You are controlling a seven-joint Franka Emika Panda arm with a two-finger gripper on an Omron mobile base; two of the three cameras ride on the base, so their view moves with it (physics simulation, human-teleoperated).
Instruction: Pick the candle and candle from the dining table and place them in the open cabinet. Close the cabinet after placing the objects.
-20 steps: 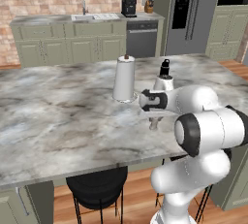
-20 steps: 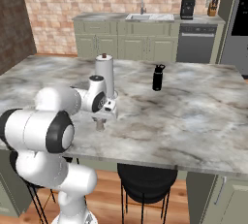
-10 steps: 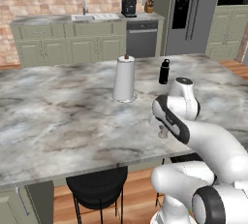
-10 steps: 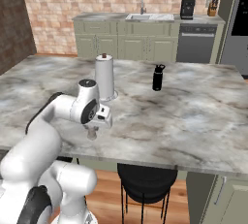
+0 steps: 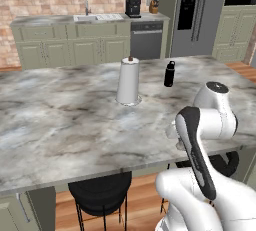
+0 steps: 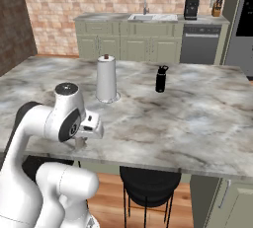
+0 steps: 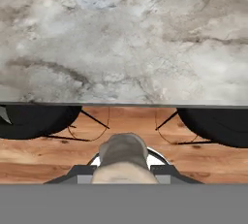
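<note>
A stubby pale-grey candle (image 7: pixel 123 156) sits between the two dark fingers at the bottom of the hand view, with my gripper (image 7: pixel 123 170) shut on it. In the right base view the candle (image 6: pixel 80 143) hangs under the white hand just above the front edge of the dining table (image 6: pixel 188 118). The hand view looks across the grey-veined marble of the dining table (image 7: pixel 121 39), whose front edge runs straight across the view. In the left base view the arm bends low over the near right part of the dining table (image 5: pixel 60 120). The open cabinet is out of view.
A tall white paper towel roll on a holder and a black bottle (image 5: pixel 170 73) (image 6: pixel 160 79) stand mid-table. Black stools (image 5: pixel 100 195) (image 6: pixel 148 182) (image 7: pixel 34 121) are tucked under the front edge. A counter with a sink (image 5: pixel 97 19) runs along the brick back wall.
The arm has drawn back from beside the white paper towel roll toward the table's front edge, carrying the candle with it. The paper towel roll, the bottle and the cameras have stayed put.
</note>
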